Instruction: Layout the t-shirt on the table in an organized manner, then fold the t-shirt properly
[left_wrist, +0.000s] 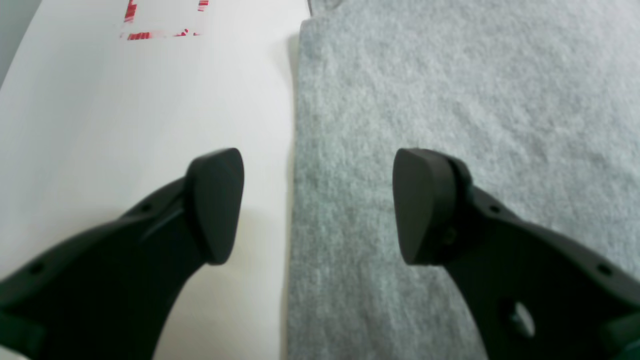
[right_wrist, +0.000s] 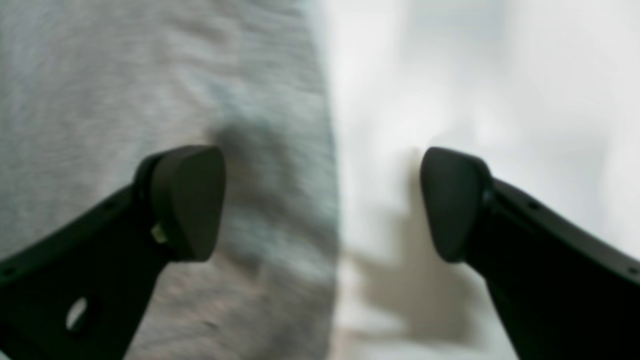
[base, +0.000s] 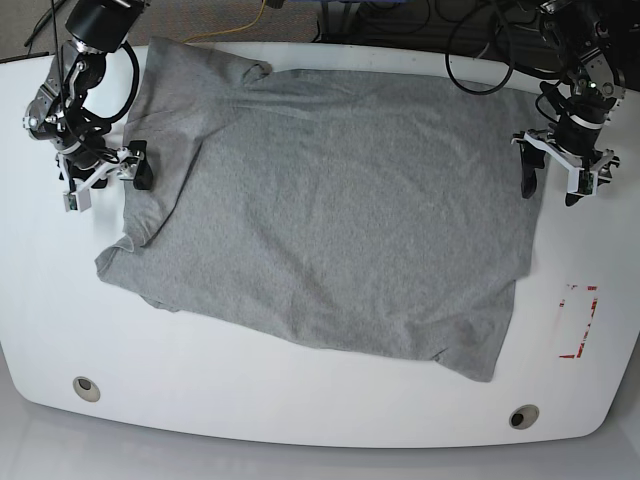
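The glossy white table (base: 300, 420) has two small round holes (base: 86, 388) along its near edge and a red rectangular outline (base: 578, 322) at near right; cables (base: 480, 50) trail behind the far edge. The t-shirt (base: 330, 210) lies spread at mid-table, plain grey side up, its long axis running left to right, with one sleeve at far left and the neckline hard to make out. The left gripper (base: 555, 180) at the right edge and the right gripper (base: 110, 175) at the left edge both stand released, each straddling the cloth's border and grasping nothing, though the right wrist view is blurred.
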